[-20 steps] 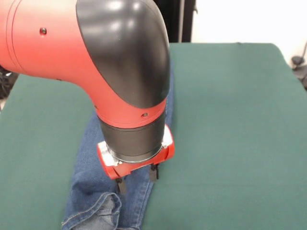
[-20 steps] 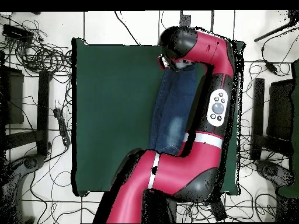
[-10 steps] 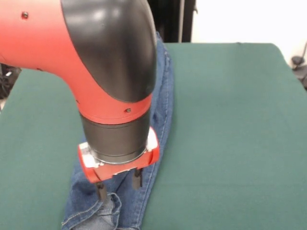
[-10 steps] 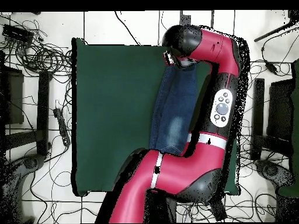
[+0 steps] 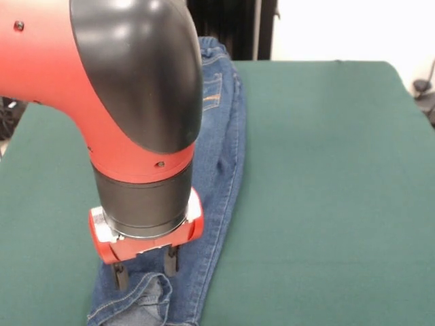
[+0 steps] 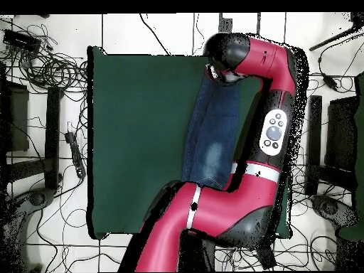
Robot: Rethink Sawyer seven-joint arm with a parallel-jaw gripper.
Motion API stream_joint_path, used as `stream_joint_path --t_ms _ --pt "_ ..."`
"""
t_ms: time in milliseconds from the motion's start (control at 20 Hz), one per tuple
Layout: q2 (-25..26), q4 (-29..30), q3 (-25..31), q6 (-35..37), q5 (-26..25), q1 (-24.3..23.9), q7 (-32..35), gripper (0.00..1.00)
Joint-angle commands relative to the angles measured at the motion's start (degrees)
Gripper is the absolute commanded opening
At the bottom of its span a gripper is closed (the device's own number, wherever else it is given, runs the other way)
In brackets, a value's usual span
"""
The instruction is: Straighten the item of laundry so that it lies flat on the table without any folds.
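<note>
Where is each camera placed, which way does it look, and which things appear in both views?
Front view: sits across the table, facing the robot; shows the jeans, the arm's elbow and the open gripper over a folded cuff.
Overhead view: sits above, looking straight down; shows the whole arm from the bottom edge, cables on the floor.
Both share the table, the jeans and the arm.

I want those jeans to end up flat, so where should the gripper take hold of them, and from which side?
Probably the folded-over cuff at the near end of the jeans, taken from straight above. That flap is bunched up off the table, giving an edge to pinch, and the open gripper hangs right over it.
</note>
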Motion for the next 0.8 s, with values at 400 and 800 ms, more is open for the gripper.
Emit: stream_joint_path --t_ms 400,800 --pt "3.6 4.3 -1.6 1.4 2.4 0.5 -0.8 1.0" --pt "4.0 6.2 1.0 1.1 5.1 0.4 -1.8 1.0"
